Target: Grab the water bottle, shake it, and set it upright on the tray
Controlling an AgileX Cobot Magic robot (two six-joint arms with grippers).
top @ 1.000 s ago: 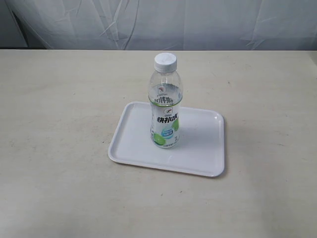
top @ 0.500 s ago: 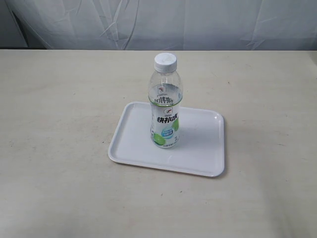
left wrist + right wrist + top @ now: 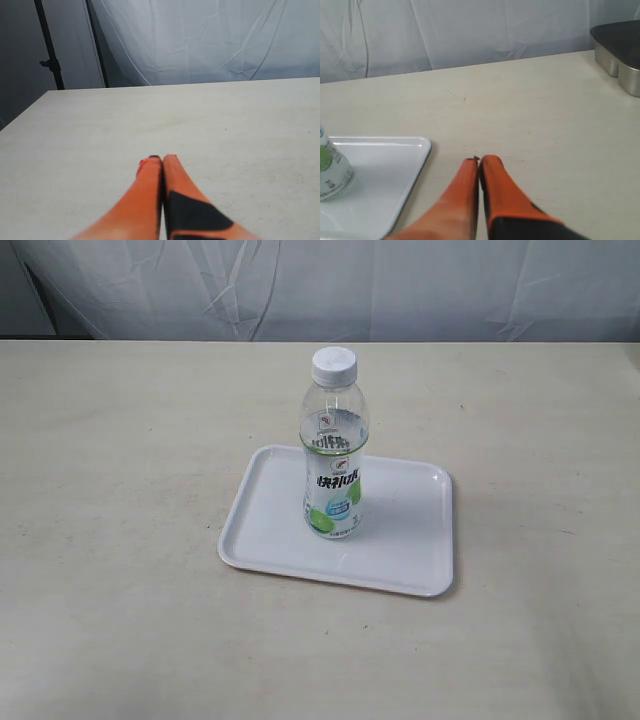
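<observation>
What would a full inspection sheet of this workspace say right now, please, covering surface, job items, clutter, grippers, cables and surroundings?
Surface: flat beige matte table, faint specks only.
Job's things: small clear plastic water bottle with a white screw cap stands upright on the flat white rectangular plastic tray, and nothing grips it.
Clutter: shiny metal container with a dark top, far from the tray, seen only in the right wrist view.
Grippers: orange-fingered left gripper shut and empty; orange-fingered right gripper shut and empty, apart from the tray; neither shows in the exterior view.
Cables: nothing seen.
Surroundings: wrinkled white cloth backdrop; black stand pole.
</observation>
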